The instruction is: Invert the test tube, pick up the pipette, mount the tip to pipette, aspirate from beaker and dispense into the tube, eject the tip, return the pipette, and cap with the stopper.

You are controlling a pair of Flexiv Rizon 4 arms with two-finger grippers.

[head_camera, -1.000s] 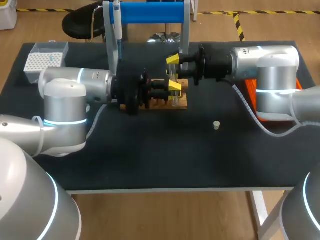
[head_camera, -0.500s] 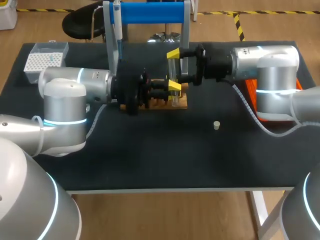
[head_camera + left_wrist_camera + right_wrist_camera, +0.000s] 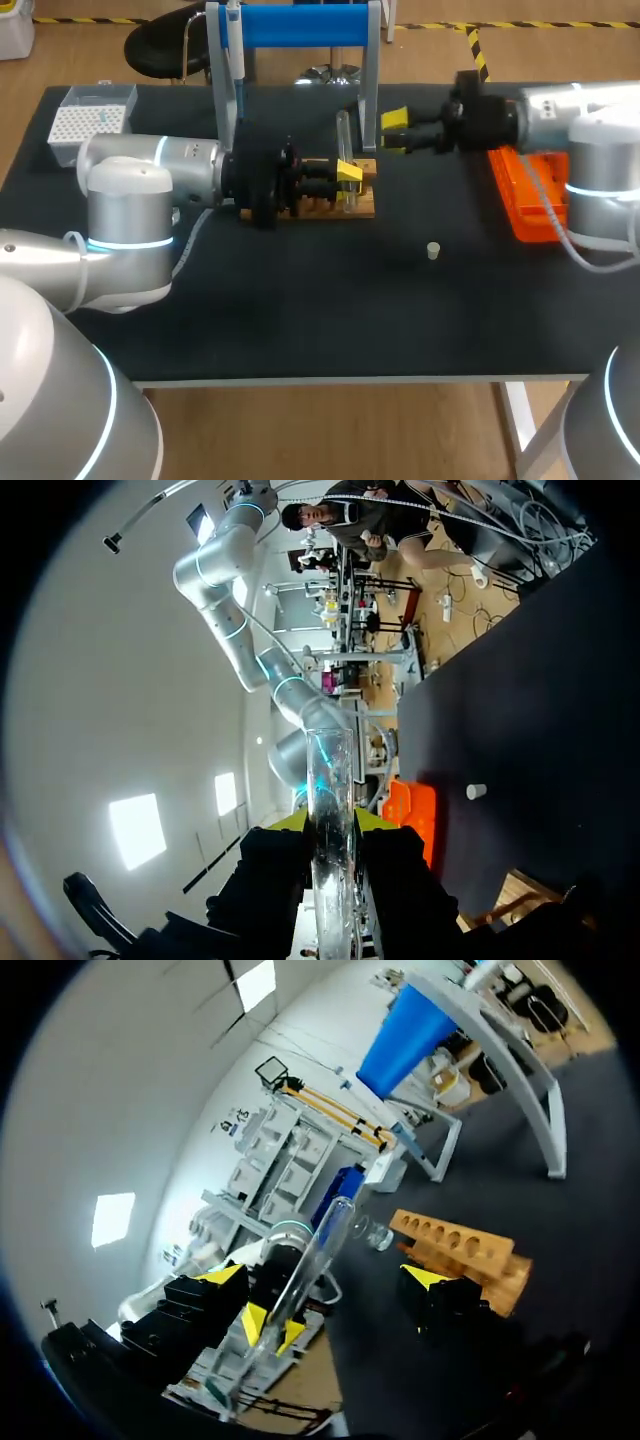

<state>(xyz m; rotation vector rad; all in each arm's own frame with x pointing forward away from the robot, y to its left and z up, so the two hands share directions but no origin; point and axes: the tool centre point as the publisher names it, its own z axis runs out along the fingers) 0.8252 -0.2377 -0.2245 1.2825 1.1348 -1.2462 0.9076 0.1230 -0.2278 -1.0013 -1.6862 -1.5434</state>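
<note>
Left gripper is clamped on the glass test tube, its 2 yellow fingers pinching it from both sides and holding it roughly level just above the wooden rack. Right gripper hangs near the tube but apart from it, fingers spread, holding nothing. Which end of the tube is the mouth I cannot tell. The step in hand looks like the inversion. The next move probably calls for seating the tube mouth-up in a rack hole, then sending the free gripper to the pipette. The stopper lies on the bench, well apart.
</note>
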